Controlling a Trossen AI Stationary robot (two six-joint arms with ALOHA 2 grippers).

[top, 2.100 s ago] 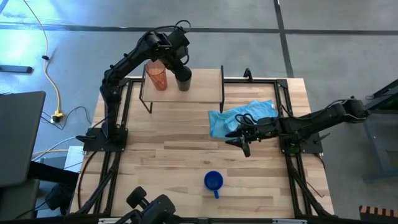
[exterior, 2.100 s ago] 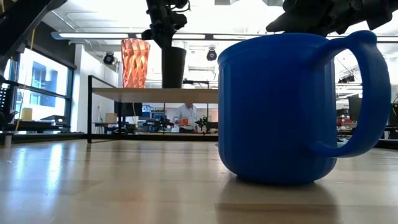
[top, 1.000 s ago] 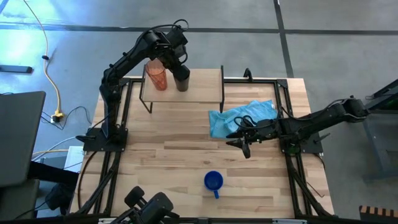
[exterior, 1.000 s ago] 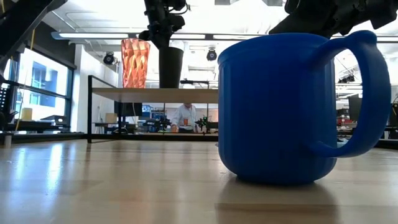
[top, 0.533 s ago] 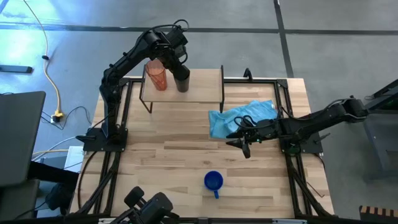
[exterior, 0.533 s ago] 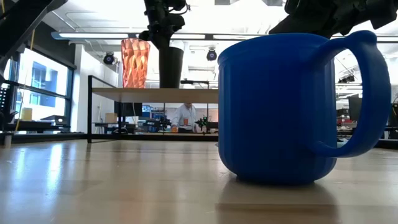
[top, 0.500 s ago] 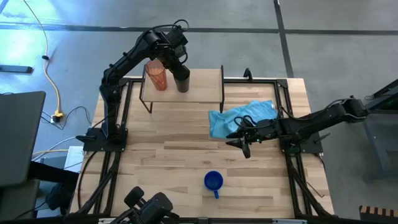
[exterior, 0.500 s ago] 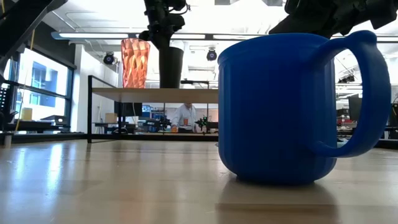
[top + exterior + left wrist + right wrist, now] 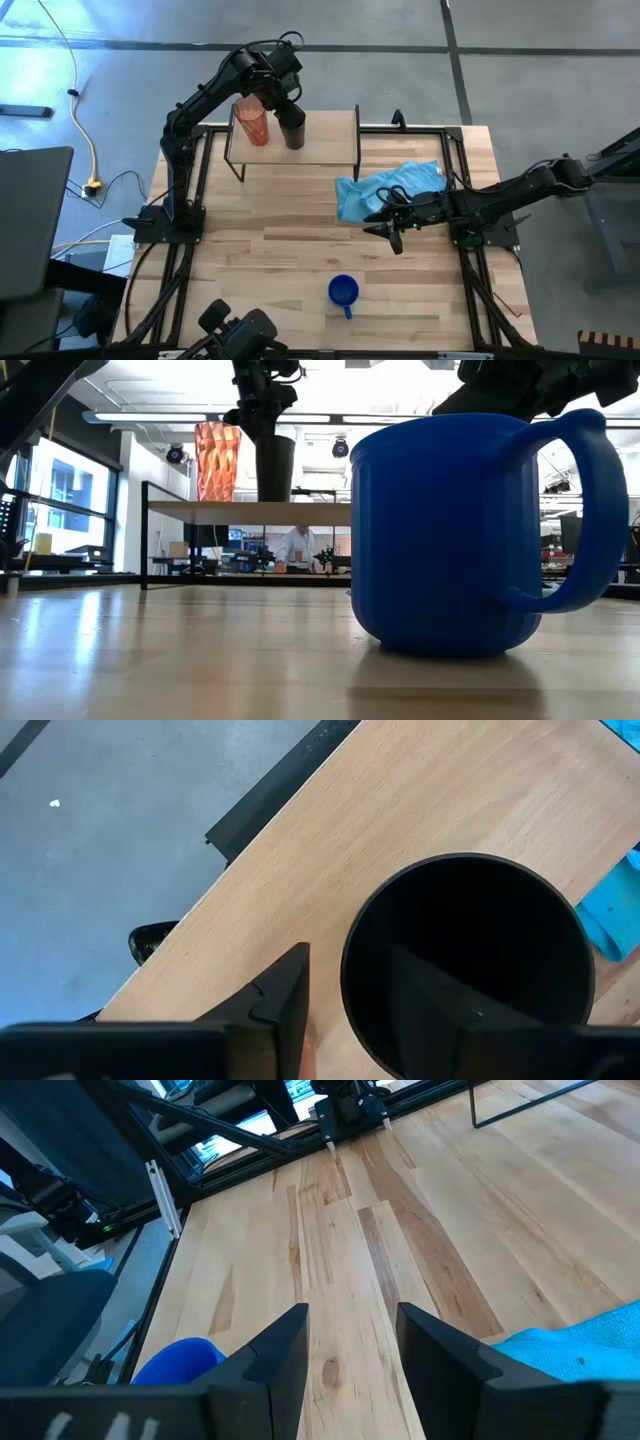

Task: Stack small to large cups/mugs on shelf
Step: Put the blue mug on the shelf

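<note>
Across the pale butcher-block bench (image 9: 300, 250), framed by black rails on a grey concrete floor, lie four loose things: three cups and one light-blue cloth (image 9: 385, 188). Behind the bench, in the low view, is a bright workshop with windows and strip lights, where a person (image 9: 297, 547) stands far off.

One small wooden shelf (image 9: 325, 135) on thin black legs sits at the bench's 11 o'clock corner. Two cups stand on it side by side at its left end — the orange tumbler (image 9: 252, 121) and, just beside it toward 3 o'clock, the black cup (image 9: 292, 130). The shelf's right half is bare wood. The blue mug (image 9: 343, 293) stands alone on the bench near the 6 o'clock edge, handle toward 6, with open wood all round it.

Two arms are in view. The left pincer (image 9: 345, 990) is over the black cup, its fingers part open and straddling the rim — one inside the cup, one outside, a gap showing at the outer one. The right pincer (image 9: 392, 228) is held well up over the bench at the cloth's 6 o'clock edge, well apart from the mug, fingers spread and holding nothing.
</note>
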